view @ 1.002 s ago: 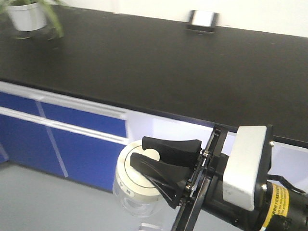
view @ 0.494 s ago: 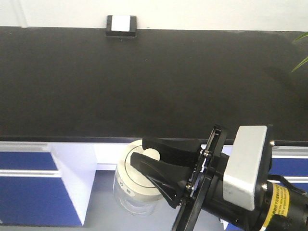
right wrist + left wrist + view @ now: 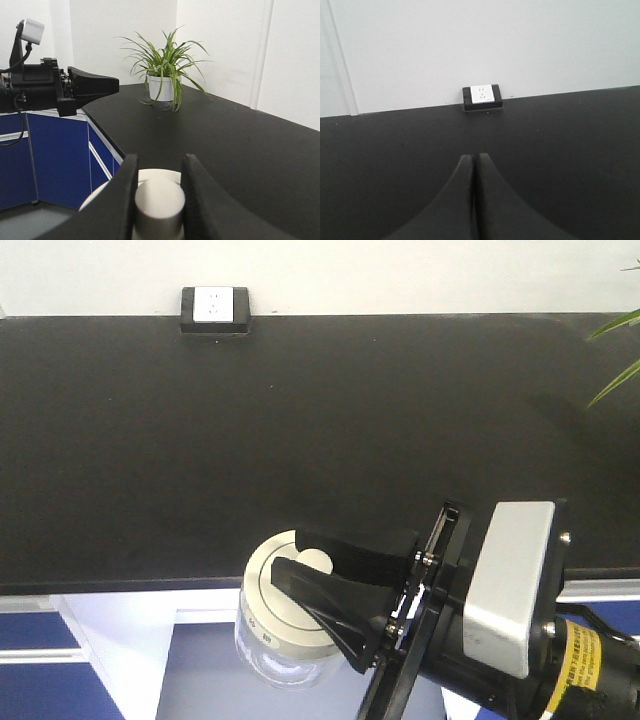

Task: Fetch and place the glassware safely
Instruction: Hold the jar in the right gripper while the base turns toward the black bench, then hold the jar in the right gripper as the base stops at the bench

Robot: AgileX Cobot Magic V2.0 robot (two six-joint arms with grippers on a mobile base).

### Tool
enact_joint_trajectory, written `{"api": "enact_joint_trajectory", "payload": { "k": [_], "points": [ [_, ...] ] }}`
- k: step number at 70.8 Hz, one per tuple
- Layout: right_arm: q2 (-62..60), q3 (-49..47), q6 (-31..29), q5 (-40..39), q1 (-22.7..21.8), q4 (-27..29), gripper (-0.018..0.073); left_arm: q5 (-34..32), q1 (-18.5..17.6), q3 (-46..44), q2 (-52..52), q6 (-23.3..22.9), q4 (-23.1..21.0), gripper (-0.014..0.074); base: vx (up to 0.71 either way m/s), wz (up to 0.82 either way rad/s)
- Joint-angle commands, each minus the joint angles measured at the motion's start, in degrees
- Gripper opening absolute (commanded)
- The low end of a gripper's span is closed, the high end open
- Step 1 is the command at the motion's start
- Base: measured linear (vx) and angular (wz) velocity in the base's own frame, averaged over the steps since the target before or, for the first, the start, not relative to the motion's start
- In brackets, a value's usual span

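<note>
Black countertop [image 3: 300, 420] fills most of the front view, running back to a pale wall where a white socket [image 3: 214, 306] sits in a dark housing. At the counter's near edge the right gripper [image 3: 297, 557] holds the glass jar [image 3: 268, 652] by the knob [image 3: 159, 200] on its cream lid [image 3: 262, 602] — the two black fingers are clamped on either side of that knob, so the clear body hangs below them. Nothing appears to support the jar from underneath; it seems to be carried in the air just off the counter's front edge, not yet set down. Holding it by the knob keeps the fingers off the slippery glass, though it leaves the weight hanging on the lid's fit, which I judge to be the weak point.

The right wrist view shows what the front view cannot: how squarely the knob sits between the finger pads, plus a potted plant [image 3: 162, 75] far along the counter and blue cabinets [image 3: 55, 155] beneath. It also catches the left gripper [image 3: 116, 85] from the side, held out level over the counter's edge. The left wrist view confirms that one's state — both fingers pressed together with nothing between them, pointing across the bare counter at the socket.
</note>
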Motion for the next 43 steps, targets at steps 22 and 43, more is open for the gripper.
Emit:
{"api": "enact_joint_trajectory", "payload": {
  "k": [22, 43],
  "points": [
    [-1.2, -1.75, -0.14, -6.01, -0.08, 0.99, -0.0003, -4.1, -0.38, -1.53, -0.01, -0.35, -0.26, -0.0007, 0.15, 0.03],
    [-1.2, -1.75, -0.14, -5.89, -0.08, 0.99, -0.0003, -4.1, -0.38, -1.53, -0.01, -0.35, -0.26, -0.0007, 0.13, 0.02]
  ]
}}
